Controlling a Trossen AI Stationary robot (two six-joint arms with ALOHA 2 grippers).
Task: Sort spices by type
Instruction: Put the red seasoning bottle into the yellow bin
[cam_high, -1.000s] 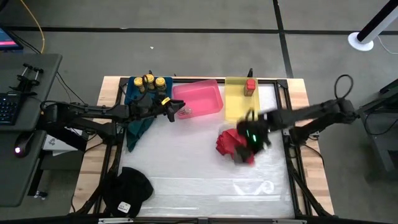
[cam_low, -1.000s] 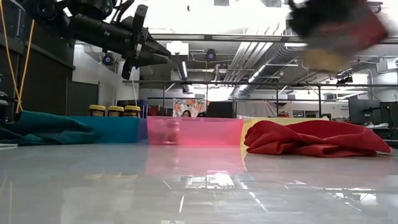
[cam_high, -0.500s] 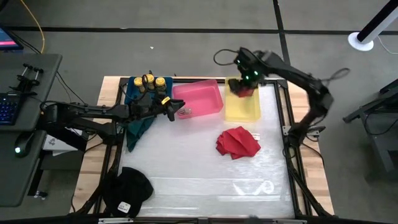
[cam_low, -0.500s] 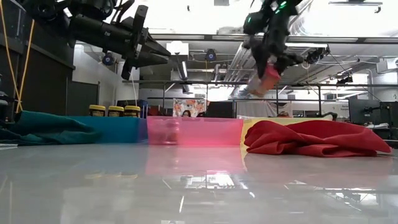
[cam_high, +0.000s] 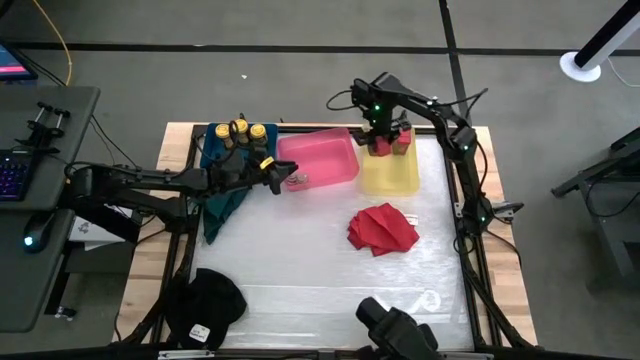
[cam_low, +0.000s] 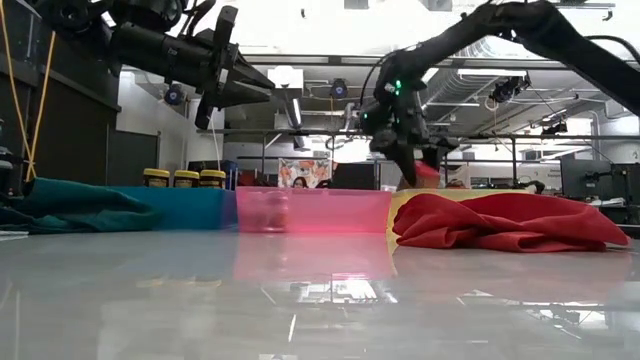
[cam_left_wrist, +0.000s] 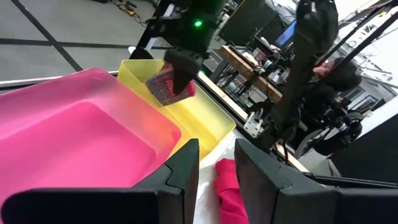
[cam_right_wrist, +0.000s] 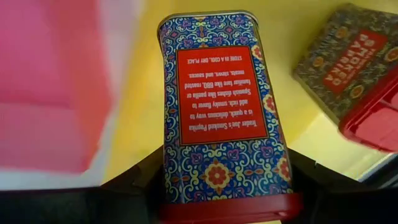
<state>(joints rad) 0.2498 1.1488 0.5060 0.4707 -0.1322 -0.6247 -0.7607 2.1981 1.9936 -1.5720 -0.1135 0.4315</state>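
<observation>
My right gripper (cam_high: 381, 137) is shut on a red boxy tin (cam_right_wrist: 217, 106) with a blue patterned label, over the far end of the yellow bin (cam_high: 392, 178). A second red tin (cam_high: 403, 140) lies in that bin's far right corner. Three yellow-lidded jars (cam_high: 241, 131) stand in the blue bin (cam_low: 185, 208) at the far left. A small pale jar (cam_high: 297, 180) sits in the pink bin (cam_high: 325, 152). My left gripper (cam_high: 283, 181) hovers open over the pink bin's near left corner, touching nothing. My right gripper pinches the red tin between its two fingers (cam_right_wrist: 138, 185), one on each side face near the red lid end (cam_right_wrist: 230, 208). It comes from above, slanting down. The tin (cam_left_wrist: 169, 87) hangs tilted at the yellow bin's rim. Whether its lower end touches the bin's floor, I cannot tell.
A crumpled red cloth (cam_high: 382, 228) lies on the white table sheet (cam_high: 300, 260) near the yellow bin. A teal cloth (cam_high: 222, 195) drapes from the blue bin. A black cloth (cam_high: 205, 303) sits at the near left corner and a dark object (cam_high: 397, 328) at the near edge.
My right gripper has carried the red tin from above the red cloth toward the table's far edge, over the yellow bin. It has then come down until the tin hangs at the bin's rim. The dark object has appeared at the near edge.
</observation>
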